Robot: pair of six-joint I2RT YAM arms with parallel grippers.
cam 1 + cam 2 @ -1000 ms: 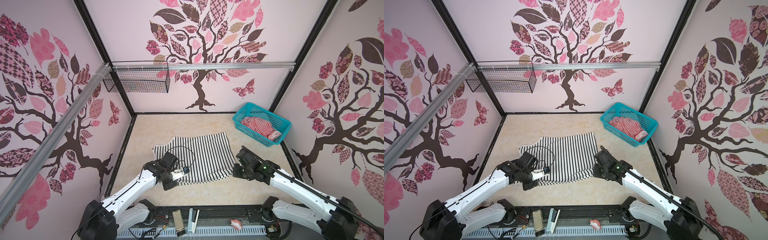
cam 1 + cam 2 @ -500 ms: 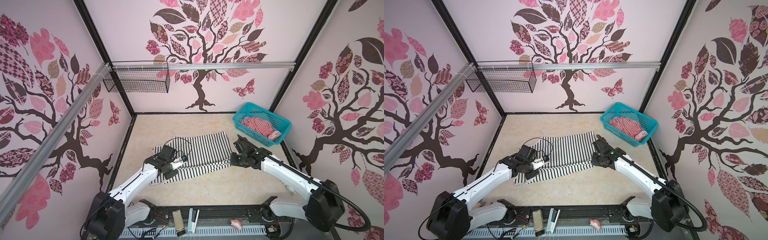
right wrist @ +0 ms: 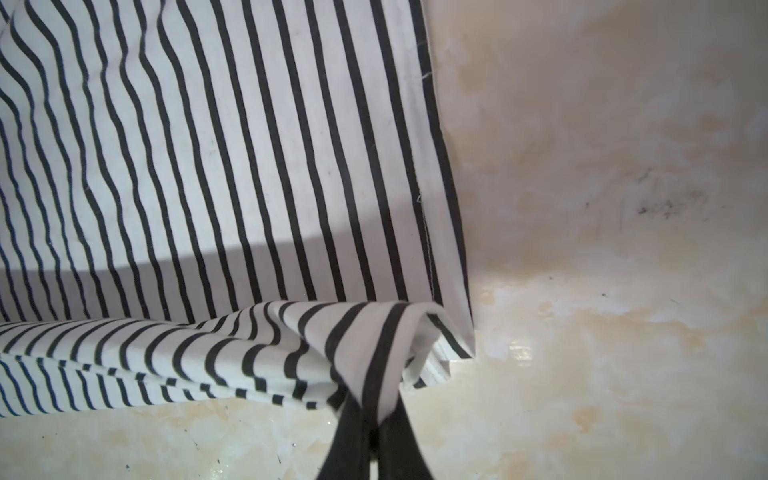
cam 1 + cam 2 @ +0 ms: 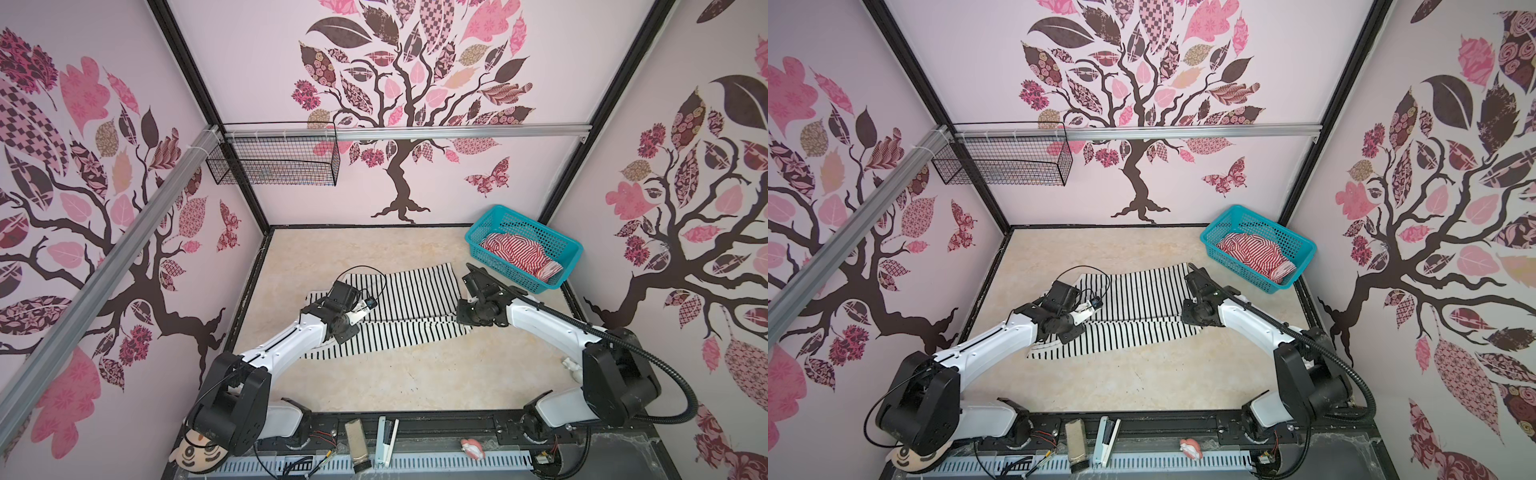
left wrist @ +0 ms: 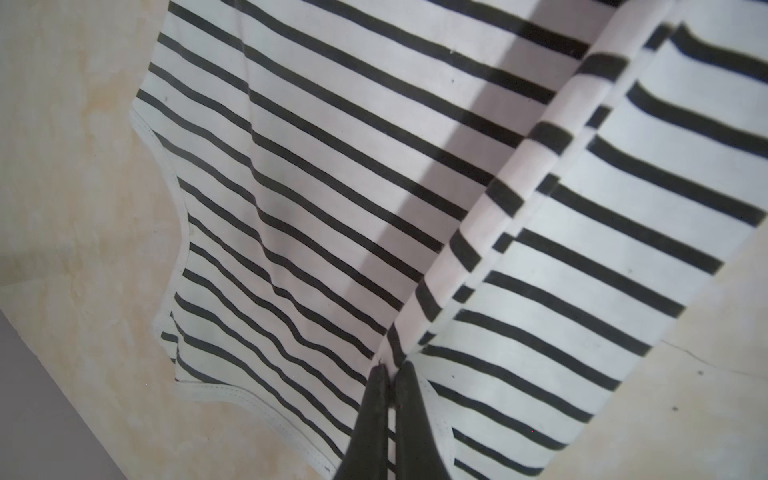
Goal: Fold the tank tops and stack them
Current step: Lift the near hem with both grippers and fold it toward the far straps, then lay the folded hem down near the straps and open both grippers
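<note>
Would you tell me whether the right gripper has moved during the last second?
Yes. The right gripper, shut on the black-and-white tank top, has moved back toward the teal basket.

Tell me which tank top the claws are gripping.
The black-and-white tank top, pinched by the left claw and right claw; the red-and-white tank top lies bunched in the teal basket.

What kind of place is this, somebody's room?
Likely a robot practice booth, not a home: white left arm and right arm fixed at the front of the table, tree-printed walls boxing it in, a black-and-white tank top held mid-fold.
</note>
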